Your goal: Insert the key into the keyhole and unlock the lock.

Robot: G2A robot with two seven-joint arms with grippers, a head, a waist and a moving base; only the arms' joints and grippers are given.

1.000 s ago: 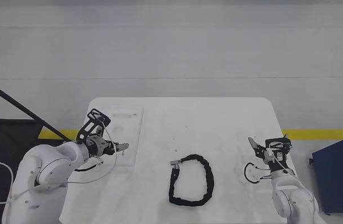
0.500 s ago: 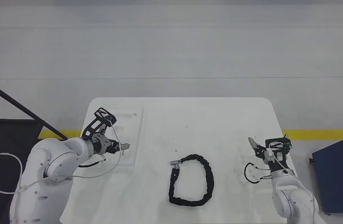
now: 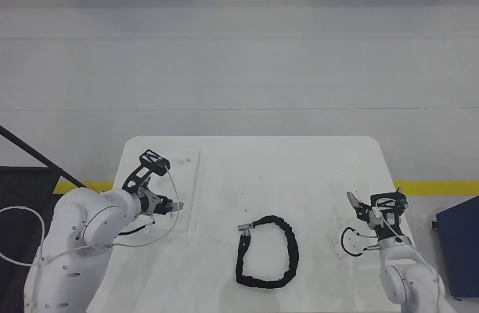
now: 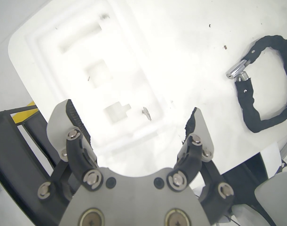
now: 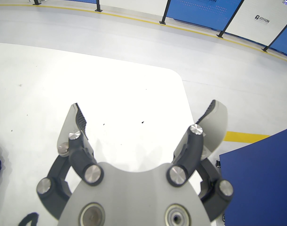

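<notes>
A white table (image 3: 318, 180) stands on grey floor (image 3: 239, 62); a white foam tray (image 3: 188, 174) with moulded recesses lies on its far left part; a yellow floor stripe (image 3: 447, 188) runs off to the right; a dark blue box (image 3: 468, 242) sits near right; blue-and-white partition panels (image 5: 204, 1) line the far side.
</notes>
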